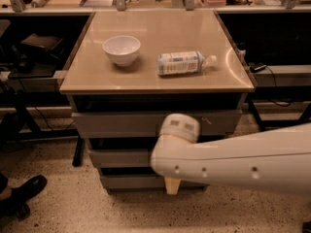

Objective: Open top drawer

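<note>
The top drawer [116, 124] is the widest grey drawer, just under the tan tabletop [146, 79]. It has a flat front with small pale scratch marks right of centre, and it looks closed, flush with the frame. My white arm [243, 159] reaches in from the right across the drawer fronts, and its wrist covers the middle of the top drawer. My gripper [172, 184] shows only as a pale tip below the arm, down in front of the lowest drawer. The rest of it is hidden behind the arm.
A white bowl [121, 49] and a plastic bottle lying on its side [182, 62] are on the tabletop. Two narrower grey drawers [119, 158] sit below the top one. A person's dark shoe [22, 191] is on the floor at the left. Dark benches with cables flank the cabinet.
</note>
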Controlling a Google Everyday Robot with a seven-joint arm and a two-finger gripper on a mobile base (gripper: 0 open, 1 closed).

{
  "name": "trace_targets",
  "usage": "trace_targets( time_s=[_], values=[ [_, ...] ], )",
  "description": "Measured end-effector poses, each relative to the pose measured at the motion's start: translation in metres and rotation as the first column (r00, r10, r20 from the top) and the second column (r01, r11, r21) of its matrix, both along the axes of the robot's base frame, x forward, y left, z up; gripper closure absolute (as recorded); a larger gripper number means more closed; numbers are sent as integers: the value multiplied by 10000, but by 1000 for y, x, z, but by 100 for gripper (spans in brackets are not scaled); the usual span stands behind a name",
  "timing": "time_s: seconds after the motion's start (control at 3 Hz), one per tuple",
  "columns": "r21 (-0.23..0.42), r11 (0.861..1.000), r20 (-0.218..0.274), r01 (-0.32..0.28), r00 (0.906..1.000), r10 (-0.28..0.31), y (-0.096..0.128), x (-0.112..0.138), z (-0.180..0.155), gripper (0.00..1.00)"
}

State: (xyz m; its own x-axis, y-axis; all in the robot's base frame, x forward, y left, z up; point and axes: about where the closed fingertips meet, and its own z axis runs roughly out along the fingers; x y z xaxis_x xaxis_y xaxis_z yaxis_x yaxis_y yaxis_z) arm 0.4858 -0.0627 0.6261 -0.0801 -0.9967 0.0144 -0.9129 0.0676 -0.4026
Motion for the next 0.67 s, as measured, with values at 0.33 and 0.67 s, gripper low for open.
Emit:
trace_targets(
  time_s=[0.33,0.67],
  values=[
    [-851,9963,269,-153,9995,176,7,8,2,0],
    [-751,9971,258,-132,9996,151,5,10,1,0]
  ],
)
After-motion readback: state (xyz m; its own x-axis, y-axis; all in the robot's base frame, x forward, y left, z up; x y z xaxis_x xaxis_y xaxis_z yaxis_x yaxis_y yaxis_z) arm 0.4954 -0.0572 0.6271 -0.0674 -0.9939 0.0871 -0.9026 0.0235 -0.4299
